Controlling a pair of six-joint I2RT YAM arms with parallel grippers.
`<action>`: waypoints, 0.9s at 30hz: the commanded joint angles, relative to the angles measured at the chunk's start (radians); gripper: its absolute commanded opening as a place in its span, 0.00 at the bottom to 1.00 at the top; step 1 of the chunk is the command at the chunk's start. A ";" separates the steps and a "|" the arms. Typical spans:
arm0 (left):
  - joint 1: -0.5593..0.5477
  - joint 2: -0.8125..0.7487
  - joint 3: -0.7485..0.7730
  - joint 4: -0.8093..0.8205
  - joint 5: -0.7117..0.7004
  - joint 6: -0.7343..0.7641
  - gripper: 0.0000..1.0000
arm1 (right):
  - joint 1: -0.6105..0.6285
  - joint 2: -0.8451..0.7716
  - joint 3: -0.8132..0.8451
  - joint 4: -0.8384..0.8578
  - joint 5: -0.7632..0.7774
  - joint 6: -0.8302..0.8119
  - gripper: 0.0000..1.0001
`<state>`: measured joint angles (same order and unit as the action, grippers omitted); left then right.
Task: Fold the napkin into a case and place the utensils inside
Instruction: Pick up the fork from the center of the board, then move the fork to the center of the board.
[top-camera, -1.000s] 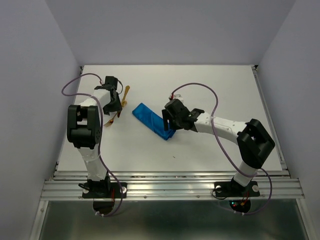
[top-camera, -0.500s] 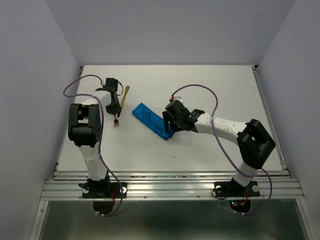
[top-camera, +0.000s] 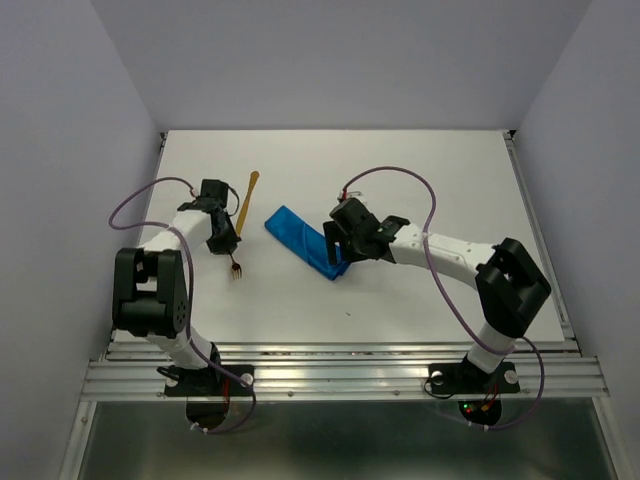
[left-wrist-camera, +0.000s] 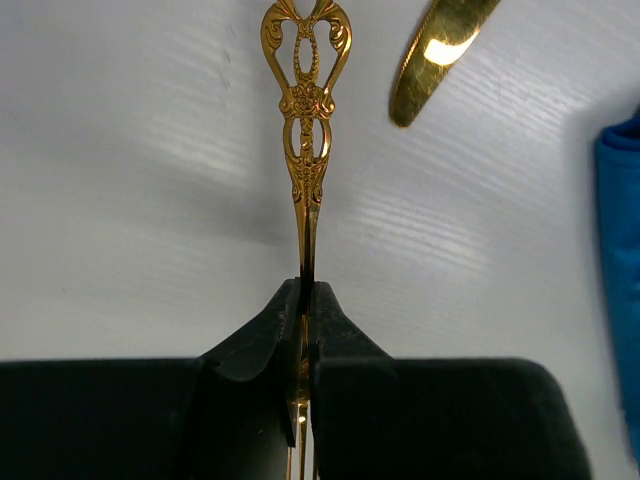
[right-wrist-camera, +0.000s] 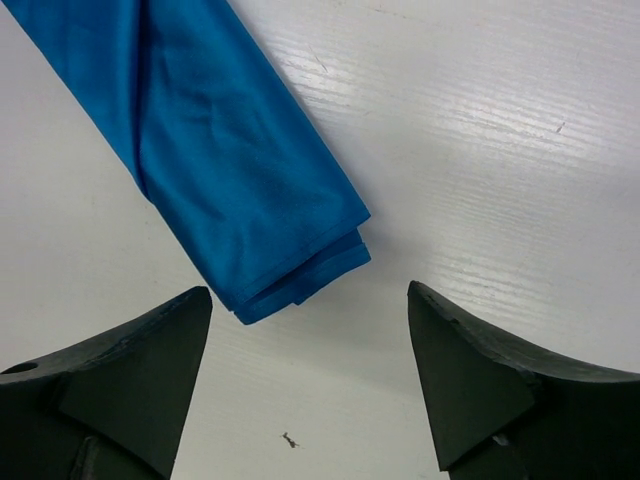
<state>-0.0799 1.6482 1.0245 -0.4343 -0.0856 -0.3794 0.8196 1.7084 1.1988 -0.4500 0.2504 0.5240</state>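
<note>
I am seeing the white table (top-camera: 420, 300) carrying everything. The folded blue napkin (top-camera: 300, 238) is lying as a narrow diagonal strip near the table's middle, its layered end pointing toward the arms. The right gripper (right-wrist-camera: 308, 292) is hovering over that end with its jaws standing wide apart, gripping nothing. The left gripper (left-wrist-camera: 305, 290) is pinching the golden fork (left-wrist-camera: 305, 130) by its thin shaft, the ornate handle sticking out ahead; I cannot tell whether the fork is touching the table. A second golden utensil (top-camera: 247, 195) is lying flat between that gripper and the napkin.
</note>
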 joint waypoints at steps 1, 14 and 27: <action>-0.049 -0.145 -0.076 -0.031 0.033 -0.120 0.00 | 0.004 -0.004 0.056 -0.013 0.018 0.001 0.86; -0.256 -0.314 -0.225 0.014 0.052 -0.325 0.00 | 0.004 -0.061 -0.016 0.108 0.024 0.056 0.90; -0.288 -0.245 -0.179 0.037 0.132 -0.248 0.65 | 0.105 -0.009 -0.007 0.131 0.162 -0.005 0.91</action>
<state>-0.3649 1.4117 0.7841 -0.3656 0.0517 -0.6800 0.8608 1.6936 1.1770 -0.3706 0.2989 0.5602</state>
